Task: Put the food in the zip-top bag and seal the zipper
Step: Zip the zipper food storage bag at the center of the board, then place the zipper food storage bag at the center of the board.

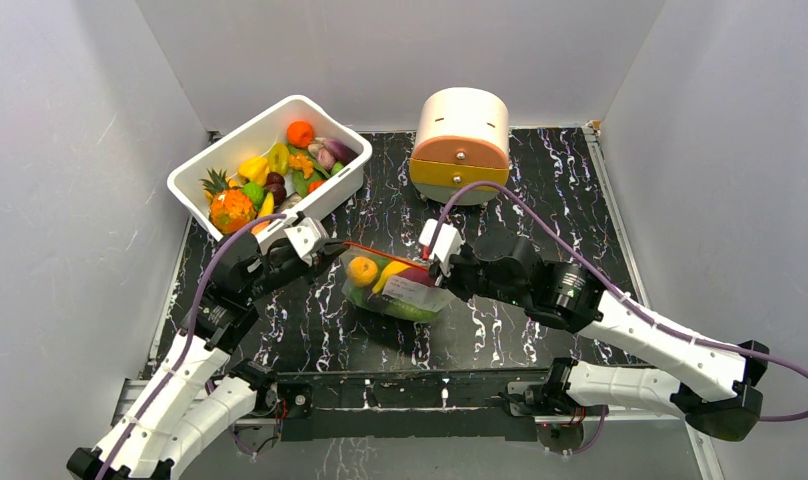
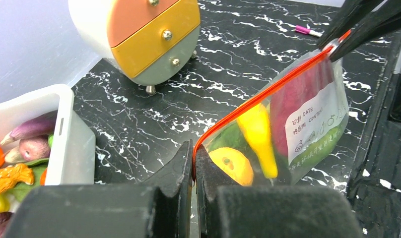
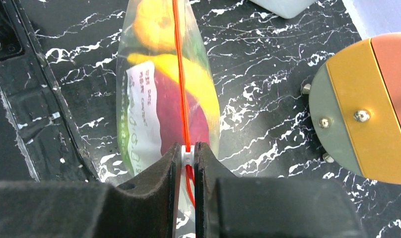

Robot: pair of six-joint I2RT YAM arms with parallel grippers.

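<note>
Bag: clear, mid-table, stretched between both grippers.
Label: white, printed "DATE"; the other lines are too small to read reliably.
Zipper: orange-red and taut from end to end.
Food inside: yellow piece, orange piece, purple piece.
Left gripper: fingers pressed together on the zipper's left end.
Right gripper: pinching the other end, with a small white part between its fingers.
Tub: back left, holds more toy produce.
Drawer box: behind the bag.
</note>
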